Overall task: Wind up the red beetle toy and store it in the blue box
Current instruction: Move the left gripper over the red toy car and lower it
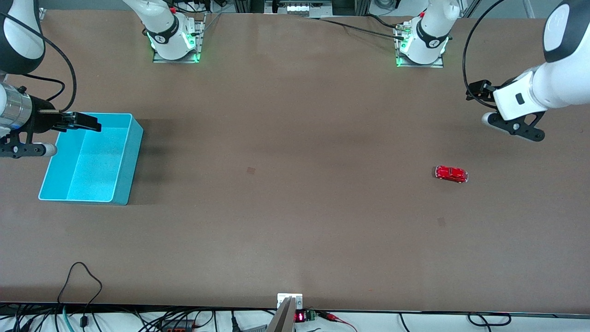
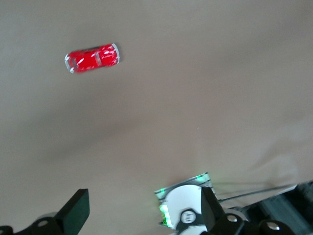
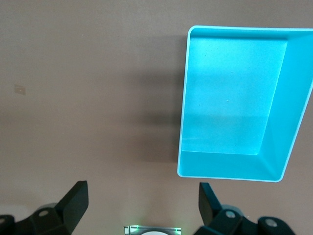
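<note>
Left wrist view: your left pincer [image 2: 142,215] is spread, empty; red beetle toy [image 2: 92,58] at 11 o'clock. Square up lengthwise before descending. Right pincer [image 3: 142,205] waits spread over blue box [image 3: 274,171].

A robotics lab. 2 white arm bases [image 1: 174,37] sit bolted on metal plates toward 12 o'clock of a broad brown surface [image 1: 286,193], green status lights glowing at their feet. Loose black cables [image 1: 78,286] and a small red-digit display [image 1: 300,317] line the 6 o'clock edge.
</note>
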Robot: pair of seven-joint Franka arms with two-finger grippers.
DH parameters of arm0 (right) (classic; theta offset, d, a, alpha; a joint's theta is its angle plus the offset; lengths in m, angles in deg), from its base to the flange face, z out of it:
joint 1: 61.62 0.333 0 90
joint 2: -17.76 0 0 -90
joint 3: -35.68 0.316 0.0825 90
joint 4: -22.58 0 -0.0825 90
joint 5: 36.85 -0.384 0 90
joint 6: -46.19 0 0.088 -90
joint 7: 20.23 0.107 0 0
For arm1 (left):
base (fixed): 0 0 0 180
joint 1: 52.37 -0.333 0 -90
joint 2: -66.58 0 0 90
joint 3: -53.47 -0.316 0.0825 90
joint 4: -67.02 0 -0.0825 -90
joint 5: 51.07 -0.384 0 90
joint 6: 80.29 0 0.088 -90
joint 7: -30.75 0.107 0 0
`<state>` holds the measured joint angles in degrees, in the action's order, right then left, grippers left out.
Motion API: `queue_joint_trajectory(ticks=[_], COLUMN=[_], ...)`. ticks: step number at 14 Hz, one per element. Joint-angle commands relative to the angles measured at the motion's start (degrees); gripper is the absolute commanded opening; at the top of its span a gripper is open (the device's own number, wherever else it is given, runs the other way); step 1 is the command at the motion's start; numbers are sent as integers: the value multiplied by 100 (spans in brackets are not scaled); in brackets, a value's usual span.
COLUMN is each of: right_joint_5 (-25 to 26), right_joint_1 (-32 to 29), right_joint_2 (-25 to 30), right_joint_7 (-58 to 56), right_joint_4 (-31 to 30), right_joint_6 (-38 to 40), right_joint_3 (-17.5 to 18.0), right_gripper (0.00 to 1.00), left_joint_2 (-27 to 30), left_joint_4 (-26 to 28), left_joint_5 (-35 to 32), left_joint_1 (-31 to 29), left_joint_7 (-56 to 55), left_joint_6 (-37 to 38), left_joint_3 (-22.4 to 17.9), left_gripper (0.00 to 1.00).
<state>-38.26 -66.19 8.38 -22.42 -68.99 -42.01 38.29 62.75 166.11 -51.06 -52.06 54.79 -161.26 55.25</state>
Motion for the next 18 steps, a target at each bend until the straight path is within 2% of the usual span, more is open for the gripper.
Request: queue_joint_trajectory(ticks=[1, 4, 7, 13, 15, 18], right_joint_5=[-35, -61, -79, -88, -88, -88], right_joint_1=[-8, -17, -17, -17, -8, -8], right_joint_2=[24, 24, 24, -20, -20, -20], right_joint_7=[-35, -70, -62, -70, -62, -62], right_joint_4=[26, 35, 35, 26, 26, 35], right_joint_6=[84, 84, 75, 93, 93, 102], right_joint_3=[38, 38, 47, 56, 65, 73], right_gripper=[100, 100, 100, 100, 100, 100], left_joint_2=[-213, -696, -1232, -1313, -1549, -1630], left_joint_4=[337, 795, 1015, 2552, 2642, 2747], left_joint_5=[-18, -132, -334, -493, -493, -493], left_joint_1=[-346, -584, -594, -628, -629, -638], left_joint_7=[1379, 3056, 4763, 6402, 6438, 6491], left_joint_6=[-689, -2129, -3457, -6173, -6554, -6599], left_joint_3=[7, -2, -2, 7, 7, 7], left_gripper=[100, 100, 100, 100, 100, 96])
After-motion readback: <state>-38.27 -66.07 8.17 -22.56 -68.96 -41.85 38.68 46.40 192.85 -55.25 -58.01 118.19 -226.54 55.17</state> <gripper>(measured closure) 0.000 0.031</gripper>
